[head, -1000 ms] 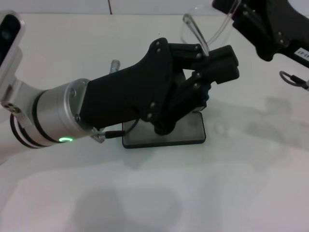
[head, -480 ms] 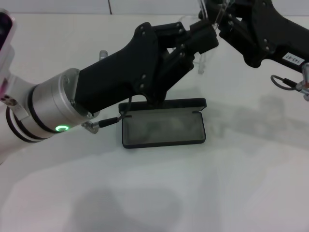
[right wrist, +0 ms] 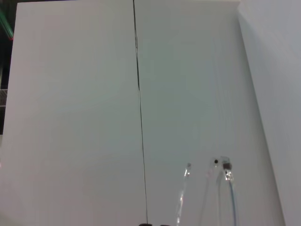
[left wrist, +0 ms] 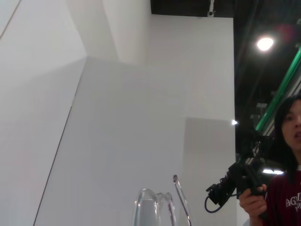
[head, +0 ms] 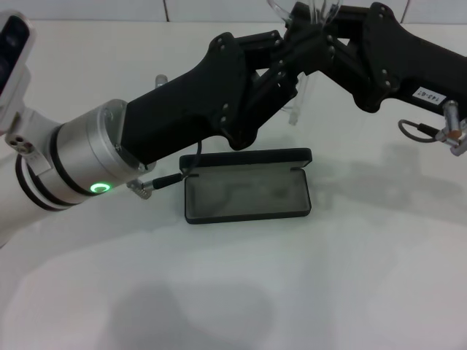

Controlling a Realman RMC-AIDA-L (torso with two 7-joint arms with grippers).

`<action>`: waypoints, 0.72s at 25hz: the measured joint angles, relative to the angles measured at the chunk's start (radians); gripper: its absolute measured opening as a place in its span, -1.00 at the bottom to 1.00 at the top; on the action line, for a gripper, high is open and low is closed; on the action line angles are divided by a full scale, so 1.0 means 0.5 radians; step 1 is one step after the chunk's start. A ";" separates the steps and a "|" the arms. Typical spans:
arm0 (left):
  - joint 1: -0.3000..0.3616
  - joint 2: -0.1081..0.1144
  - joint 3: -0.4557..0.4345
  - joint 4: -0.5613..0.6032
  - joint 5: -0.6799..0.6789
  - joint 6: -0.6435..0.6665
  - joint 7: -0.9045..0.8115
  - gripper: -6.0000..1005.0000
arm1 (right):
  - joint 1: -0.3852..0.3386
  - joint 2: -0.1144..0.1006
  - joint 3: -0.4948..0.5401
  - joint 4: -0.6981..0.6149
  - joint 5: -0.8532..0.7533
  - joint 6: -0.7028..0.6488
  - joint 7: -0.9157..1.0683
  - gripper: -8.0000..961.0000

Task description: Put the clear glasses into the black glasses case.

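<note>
A plain white tabletop [head: 306, 284] carries the scene. Directly on it lies the black glasses case [head: 248, 195], flat and open, its grey-lined tray facing up and its hinged lid raised along the far edge, near the tabletop's middle.

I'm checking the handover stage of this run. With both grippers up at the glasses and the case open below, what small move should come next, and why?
Probably lower the clear glasses toward the open black glasses case. Both the left gripper and the right gripper meet at the glasses, above and behind the case, whose grey-lined tray lies open with nothing in it. The left gripper's jaws are nearly closed on the glasses, so it carries them. How the right gripper's jaws stand is hidden, so whether it carries them too I cannot tell.
</note>
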 joint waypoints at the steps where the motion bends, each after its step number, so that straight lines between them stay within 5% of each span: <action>1: 0.001 0.000 0.000 0.000 0.000 -0.004 0.000 -0.82 | 0.000 0.000 -0.001 0.000 -0.005 0.000 0.002 -0.74; 18: 0.015 -0.003 0.000 -0.031 -0.027 -0.013 -0.003 -0.82 | 0.006 0.001 -0.041 0.000 -0.024 0.015 0.025 -0.74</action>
